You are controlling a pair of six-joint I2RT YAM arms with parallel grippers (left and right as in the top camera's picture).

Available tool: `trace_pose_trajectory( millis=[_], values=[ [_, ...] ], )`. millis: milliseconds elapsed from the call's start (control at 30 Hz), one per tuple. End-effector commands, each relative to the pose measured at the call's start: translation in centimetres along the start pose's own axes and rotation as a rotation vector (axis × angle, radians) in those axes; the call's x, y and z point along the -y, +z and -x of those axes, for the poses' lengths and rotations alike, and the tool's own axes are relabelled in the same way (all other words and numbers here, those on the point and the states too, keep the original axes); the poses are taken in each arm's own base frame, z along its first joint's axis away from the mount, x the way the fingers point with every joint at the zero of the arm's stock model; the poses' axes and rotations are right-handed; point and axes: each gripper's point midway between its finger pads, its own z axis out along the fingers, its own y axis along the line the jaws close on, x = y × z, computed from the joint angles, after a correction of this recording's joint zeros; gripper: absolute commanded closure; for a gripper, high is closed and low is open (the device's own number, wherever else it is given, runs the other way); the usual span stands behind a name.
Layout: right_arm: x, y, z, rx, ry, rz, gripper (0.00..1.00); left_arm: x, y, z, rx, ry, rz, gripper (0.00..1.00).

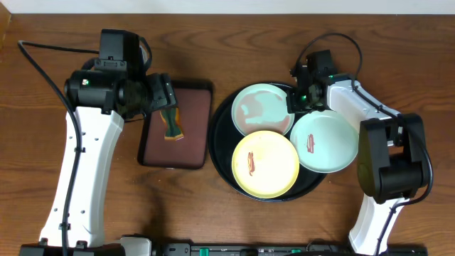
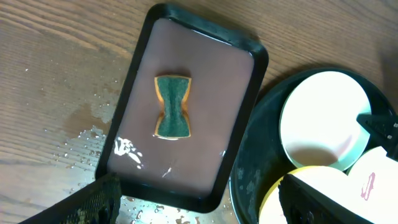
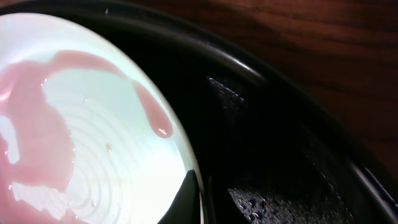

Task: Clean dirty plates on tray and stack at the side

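Three plates lie on the round black tray point(image 1: 217, 142): a mint plate point(image 1: 261, 110) with a pink watery smear at the back, a yellow plate point(image 1: 265, 163) with a red streak in front, and a second mint plate point(image 1: 323, 141) with a red smear at the right. My right gripper point(image 1: 295, 99) is shut on the back mint plate's right rim. In the right wrist view one finger point(image 3: 186, 199) lies over that plate point(image 3: 93, 124). My left gripper point(image 1: 165, 96) hovers open over the brown tray, its fingers point(image 2: 93, 202) wide apart and holding nothing.
A green and tan sponge point(image 2: 173, 107) lies in the wet rectangular brown tray point(image 2: 149, 180), left of the black tray point(image 2: 249, 180). Water drops point(image 2: 93, 134) spot the wooden table beside it. The right arm's base stands at the right front point(image 1: 391, 171).
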Motion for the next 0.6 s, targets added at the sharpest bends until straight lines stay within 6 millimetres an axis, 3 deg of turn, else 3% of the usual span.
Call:
trace_pose_trajectory(
  millis=[0,167,267,367,400,567],
  values=[
    [0.5,0.1,0.7,0.018,0.071,-0.005,0.99,0.1,-0.4,0.3,0.01,0.009,-0.004,0.18],
    [-1.0,-3.5,5.7,0.153,0.05,-0.002,0.99,0.1,-0.4,0.3,0.01,0.009,-0.004,0.17],
    [-2.9,-6.4,9.0,0.243,-0.005,-0.008,0.99,0.1,-0.4,0.3,0.01,0.009,-0.004,0.17],
    [-4.4,-7.9,10.6,0.282,-0.048,-0.014,0.99,0.1,-0.4,0.3,0.01,0.009,-0.004,0.17],
    [-5.8,-8.5,11.3,0.304,-0.077,-0.013,0.99,0.1,-0.4,0.3,0.01,0.009,-0.004,0.16],
    [-10.5,-9.1,12.0,0.336,-0.16,0.029,0.99,0.1,-0.4,0.3,0.01,0.009,-0.004,0.16]
  ],
)
